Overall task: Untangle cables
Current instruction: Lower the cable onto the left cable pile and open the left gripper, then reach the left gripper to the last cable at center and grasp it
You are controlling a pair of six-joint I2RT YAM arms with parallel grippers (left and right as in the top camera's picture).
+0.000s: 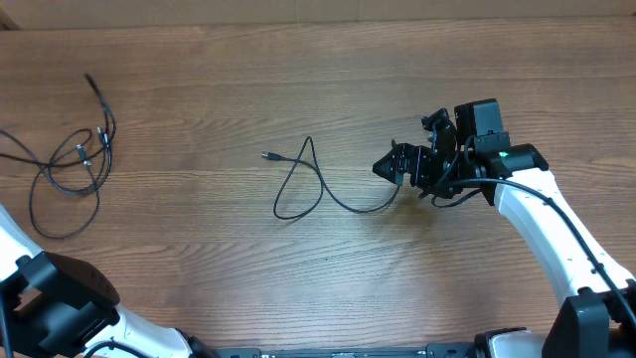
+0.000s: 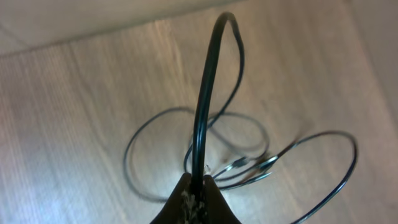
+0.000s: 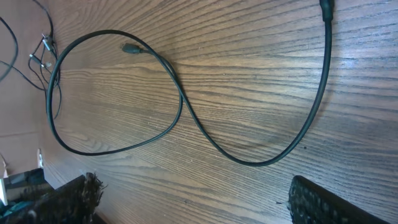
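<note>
One thin black cable lies alone mid-table in a single crossed loop, with a small plug at its left end. In the right wrist view this cable curves across the wood ahead of my right gripper, which is open, empty and not touching it. In the overhead view the right gripper sits by the cable's right end. A tangled bundle of cables with silver-tipped plugs lies at the far left. My left gripper is shut on a black cable above that bundle.
The wooden table carries only the cables. My left arm's white link and black base fill the front left corner. The left gripper itself is outside the overhead view. The right arm reaches in from the front right.
</note>
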